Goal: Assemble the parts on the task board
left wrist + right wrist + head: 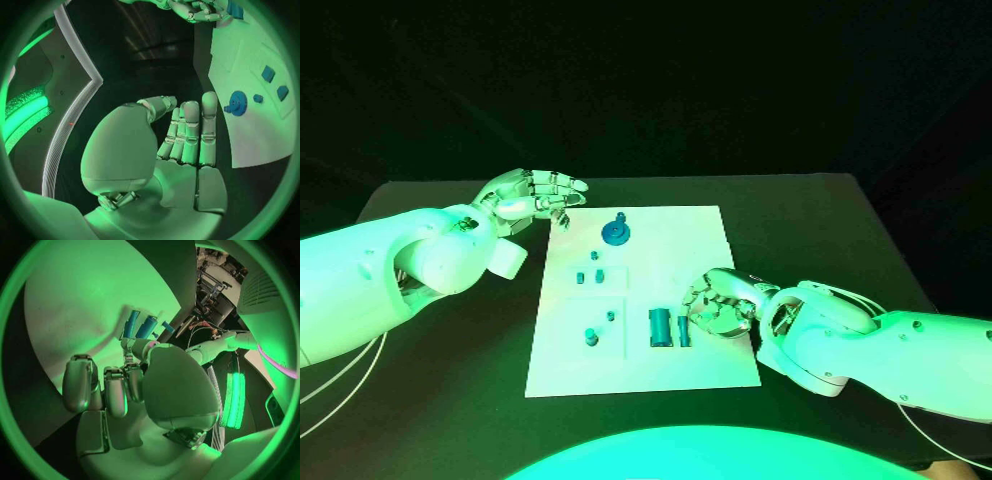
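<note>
In the head view the task board lies mid-table and serves as the landmark; the right hand sits at the board's right edge, fingers curled down beside two upright-lying blue cylinders in the board's near half; whether a fingertip already touches the slimmer one I cannot tell. The left hand hovers just off the board's far left corner, fingers loosely curled and holding nothing; a blue gear stands near that corner on the board, with small blue pieces between the gear and the cylinders.

My judgement: the step in hand is picking up a cylinder with the right hand; it would go best with a pinch across the cylinder's width, approached slowly so the neighbour is not rolled aside, then a lift straight off the board.

The left wrist view shows what the head view leaves vague; the left hand's fingers are straight, side by side and bare, the palm empty; the gear stands on the board beyond the fingertips, well apart from them.

The right wrist view gives the closest look at the grasp; the right hand has its fingers bent with nothing between them, and the cylinders lie on the board just beyond the fingertips, seemingly untouched.
</note>
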Tool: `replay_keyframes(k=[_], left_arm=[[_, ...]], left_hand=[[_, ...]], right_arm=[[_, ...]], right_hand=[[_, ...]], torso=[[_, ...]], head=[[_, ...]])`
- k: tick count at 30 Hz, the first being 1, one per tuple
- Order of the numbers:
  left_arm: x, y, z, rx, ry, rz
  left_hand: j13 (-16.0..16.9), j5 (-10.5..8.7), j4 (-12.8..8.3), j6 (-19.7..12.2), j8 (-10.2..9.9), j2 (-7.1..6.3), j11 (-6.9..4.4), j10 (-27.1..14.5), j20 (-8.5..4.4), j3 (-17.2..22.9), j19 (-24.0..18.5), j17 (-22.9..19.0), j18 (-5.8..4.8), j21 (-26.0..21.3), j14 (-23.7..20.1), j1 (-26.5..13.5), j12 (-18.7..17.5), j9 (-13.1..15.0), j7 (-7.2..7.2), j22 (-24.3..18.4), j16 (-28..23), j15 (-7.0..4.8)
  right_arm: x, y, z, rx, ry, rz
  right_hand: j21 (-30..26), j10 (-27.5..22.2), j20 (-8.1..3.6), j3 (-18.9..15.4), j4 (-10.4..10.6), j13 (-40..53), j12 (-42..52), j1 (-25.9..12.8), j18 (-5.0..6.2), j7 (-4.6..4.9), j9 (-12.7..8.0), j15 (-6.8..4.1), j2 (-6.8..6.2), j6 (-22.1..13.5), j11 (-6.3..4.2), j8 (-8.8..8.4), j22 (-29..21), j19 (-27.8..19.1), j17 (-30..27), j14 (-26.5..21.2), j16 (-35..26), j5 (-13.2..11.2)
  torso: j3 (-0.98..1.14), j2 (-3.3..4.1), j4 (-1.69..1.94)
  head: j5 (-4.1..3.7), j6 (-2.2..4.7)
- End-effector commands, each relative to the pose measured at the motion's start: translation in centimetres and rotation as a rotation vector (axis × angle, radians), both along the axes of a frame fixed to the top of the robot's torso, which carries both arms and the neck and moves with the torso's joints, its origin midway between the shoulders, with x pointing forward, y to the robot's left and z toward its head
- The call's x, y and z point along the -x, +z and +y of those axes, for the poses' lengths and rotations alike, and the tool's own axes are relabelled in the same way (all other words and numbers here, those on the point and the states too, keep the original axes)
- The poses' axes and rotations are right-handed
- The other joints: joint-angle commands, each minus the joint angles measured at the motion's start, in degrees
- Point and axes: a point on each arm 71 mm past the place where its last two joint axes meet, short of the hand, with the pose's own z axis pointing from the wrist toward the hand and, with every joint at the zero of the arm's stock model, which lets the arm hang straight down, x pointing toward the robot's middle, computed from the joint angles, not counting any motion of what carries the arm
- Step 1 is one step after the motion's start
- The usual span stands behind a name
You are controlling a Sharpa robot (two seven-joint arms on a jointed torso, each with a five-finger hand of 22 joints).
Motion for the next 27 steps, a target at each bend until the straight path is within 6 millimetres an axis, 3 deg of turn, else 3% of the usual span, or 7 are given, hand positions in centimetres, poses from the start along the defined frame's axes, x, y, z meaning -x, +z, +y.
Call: replay_keyframes(k=[1, 12, 27], left_arm=[[0.04, 0.11, -0.16, 0.010, -0.014, -0.005], [0.03, 0.10, -0.13, 0.010, -0.013, -0.005], [0.00, 0.09, -0.09, 0.010, -0.011, -0.005]], left_hand=[[-0.1, 0.32, 0.3, -0.5, 0.1, -0.14, 0.02, -0.3, 0.40, -0.1, 0.0, 0.0, 0.97, -0.3, 0.0, -0.6, 0.4, -0.1, 2.22, -0.1, 0.3, 0.24], [-0.1, 0.32, 0.3, -0.6, 0.3, -0.10, 0.02, -0.4, 0.40, 0.0, 0.0, 0.0, 0.97, -0.3, 0.0, -0.6, 0.5, -0.1, 2.22, -0.1, 0.4, 0.24], [-0.2, 0.33, 0.4, -0.6, 0.4, -0.02, 0.03, -0.4, 0.41, 0.1, 0.0, -0.1, 0.97, -0.4, 0.0, -0.6, 0.6, -0.1, 2.23, -0.1, 0.4, 0.25]], right_arm=[[0.18, -0.22, 0.07, 0.008, 0.010, 0.003], [-0.09, -0.43, 0.20, 0.012, -0.001, 0.001], [-0.23, -0.04, 0.19, -0.036, -0.029, -0.052]], right_hand=[[0.2, 0.5, 0.44, 0.0, -0.2, 7.8, 0.3, -0.7, -0.34, 0.07, 0.1, 0.32, 0.05, 0.4, 0.24, -0.14, 10.9, 1.1, 10.4, 5.1, 0.1, -0.2], [-0.3, 0.3, 0.57, 0.8, -1.2, 7.5, 0.0, -2.2, -0.25, 0.57, -0.3, 0.57, 0.07, -1.0, 0.62, -1.61, 10.8, 0.9, 10.1, 5.0, 0.0, -0.2], [0.0, 0.4, 0.71, 0.5, -1.1, 7.7, 0.3, -3.6, -0.29, 0.59, -0.4, 0.70, -0.14, -0.8, 0.70, -1.86, 10.8, 0.9, 10.3, 5.1, 0.1, -0.3]], torso=[[-0.02, -0.01, 0.01], [-0.02, 0.01, 0.06], [0.00, 0.00, 0.01]], head=[[-0.05, 0.03], [-0.06, 0.00], [0.02, 0.09]])
